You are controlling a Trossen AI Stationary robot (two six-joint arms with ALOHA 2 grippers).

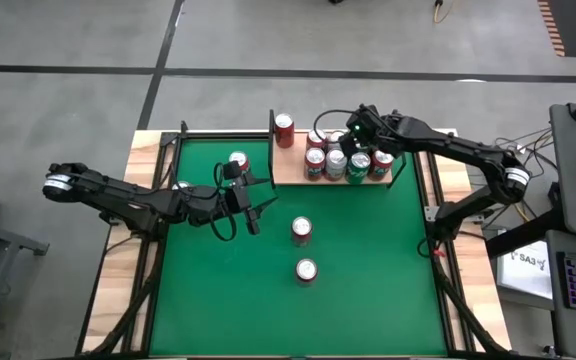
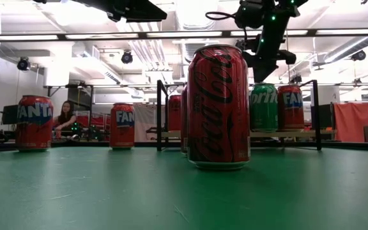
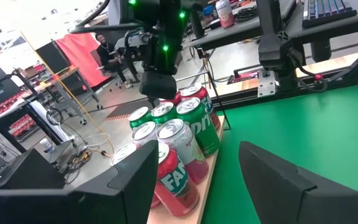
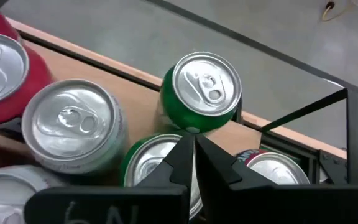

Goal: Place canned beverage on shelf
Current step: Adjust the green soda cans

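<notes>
The shelf (image 1: 290, 168), a tan board with black uprights, stands at the table's far side and holds several cans, green Sprite ones (image 2: 263, 107) and red ones (image 3: 178, 180). My right gripper (image 4: 194, 142) is shut and slants down over this cluster, its tips at a green can's top (image 4: 205, 87). My left gripper (image 1: 253, 208) hovers open left of the shelf with nothing between its fingers (image 3: 135, 180). Loose red cans stand upright on the green felt: a Coca-Cola can (image 2: 219, 105), another (image 1: 301, 230) and one (image 1: 238, 160) near the left arm. My right gripper's shut fingertips (image 4: 188, 146) come slanting from above to the rim (image 4: 193, 129) of the green can's top. I cannot tell whether they touch it. The can stands upright on the shelf.
A lone red can (image 1: 285, 130) stands at the shelf's far left corner. Black rails (image 1: 183, 135) border the table's far and side edges. Open green felt (image 1: 368, 290) lies toward the near edge. People sit in the room beyond the table.
</notes>
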